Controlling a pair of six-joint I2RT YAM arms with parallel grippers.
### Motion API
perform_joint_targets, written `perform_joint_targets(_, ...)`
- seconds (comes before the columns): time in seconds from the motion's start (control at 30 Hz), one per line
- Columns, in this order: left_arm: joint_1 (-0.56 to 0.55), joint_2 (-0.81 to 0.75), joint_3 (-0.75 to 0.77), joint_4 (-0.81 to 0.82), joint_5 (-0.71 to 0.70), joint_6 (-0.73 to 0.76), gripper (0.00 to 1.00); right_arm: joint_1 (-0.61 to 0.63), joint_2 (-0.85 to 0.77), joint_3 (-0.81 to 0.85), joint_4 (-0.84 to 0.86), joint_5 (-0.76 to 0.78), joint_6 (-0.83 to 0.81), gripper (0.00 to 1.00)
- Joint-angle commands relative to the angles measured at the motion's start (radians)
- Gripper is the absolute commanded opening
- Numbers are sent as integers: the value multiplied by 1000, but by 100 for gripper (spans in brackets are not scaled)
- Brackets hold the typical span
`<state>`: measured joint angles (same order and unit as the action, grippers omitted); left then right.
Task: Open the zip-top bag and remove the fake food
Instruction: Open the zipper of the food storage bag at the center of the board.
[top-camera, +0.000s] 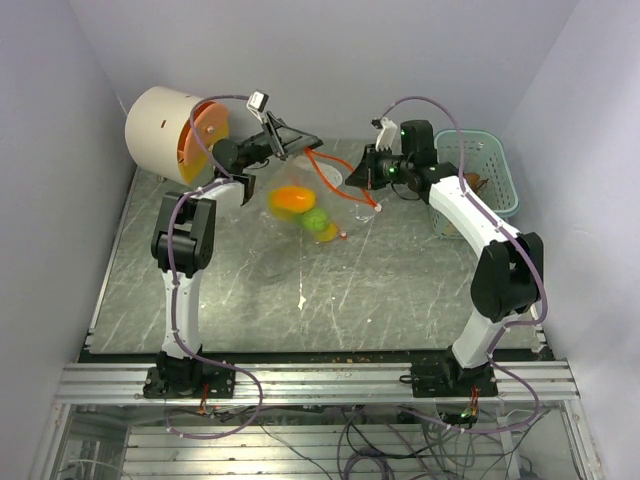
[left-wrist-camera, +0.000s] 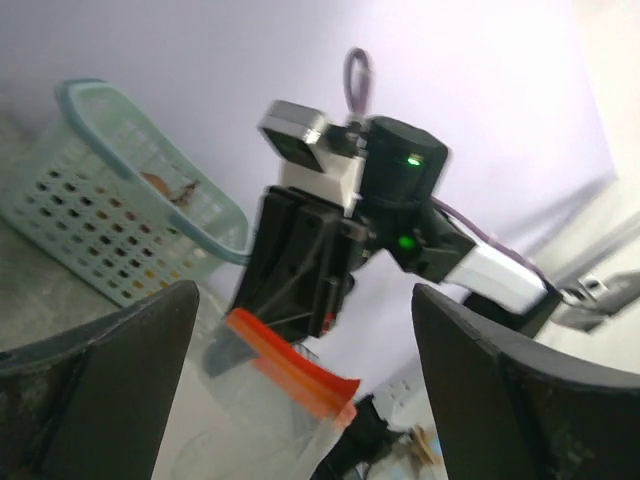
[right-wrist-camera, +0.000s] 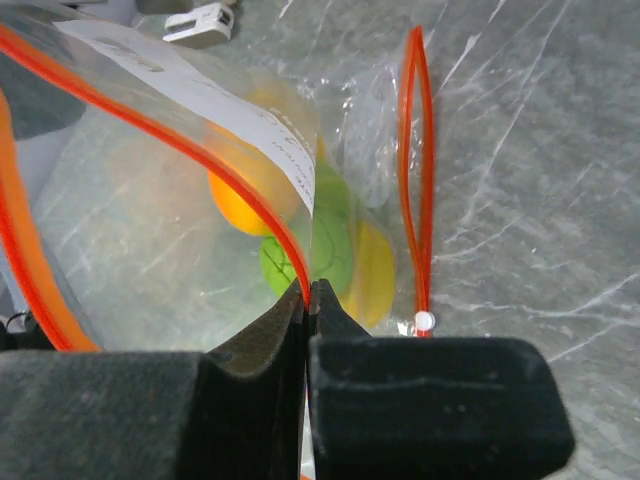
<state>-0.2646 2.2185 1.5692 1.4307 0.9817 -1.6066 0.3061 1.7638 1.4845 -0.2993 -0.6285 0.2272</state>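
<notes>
While in right jaws' pinch, zip-top bag (right-wrist-camera: 120, 170) with fake food (right-wrist-camera: 335, 235) inside; left jaws apart; brown piece (left-wrist-camera: 160, 185) in basket (left-wrist-camera: 90, 230).

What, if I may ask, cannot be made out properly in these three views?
- Top view: the toy food pieces in the clear plastic zip-top bag are blurred; their number is unclear.
- Left wrist view: the bag's lower part and contents are cut off by the bottom edge.
- Top and left wrist views: the brownish thing in the pale teal perforated basket is too small and blurred to identify.
</notes>
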Motion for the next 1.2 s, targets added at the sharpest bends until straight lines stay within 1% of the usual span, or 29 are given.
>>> perform_joint_targets(0.0,19,-135,-54,-296,-137,267,100,1,-29,35,23,129,32,0)
perform_joint_targets(0.1,7,-213,-5,-659,-284,480,100,1,-53,15,24,224,59,0)
perform_joint_targets(0.17,-5,-246,60,-862,-338,574,100,3,-69,9,29,282,84,0)
perform_joint_targets(0.23,-17,-273,130,-1063,-395,652,100,3,-86,15,40,325,103,0)
perform_joint_targets(0.27,-23,-282,164,-1114,-428,682,99,5,-94,23,43,343,105,0)
perform_joint_targets(0.4,-65,-303,317,-1476,-575,796,100,20,-95,85,20,380,101,0)
perform_joint_targets(0.43,-84,-304,357,-1560,-620,829,99,28,-91,96,14,386,96,0)
perform_joint_targets(0.5,-133,-304,409,-1709,-708,883,95,48,-86,112,0,404,85,0)
perform_joint_targets(0.6,-218,-302,432,-1825,-833,917,92,76,-82,120,-4,421,76,0)
perform_joint_targets(0.8,-333,-229,505,-1973,-977,932,89,116,-72,123,-3,442,71,0)
perform_joint_targets(0.93,-347,-310,361,-1915,-1031,894,87,116,-77,123,-1,462,78,0)
perform_joint_targets(1.07,-346,-390,294,-1938,-1071,899,88,116,-78,123,0,469,85,0)
perform_joint_targets(1.17,-347,-465,211,-1917,-1079,876,88,116,-74,121,0,462,85,0)
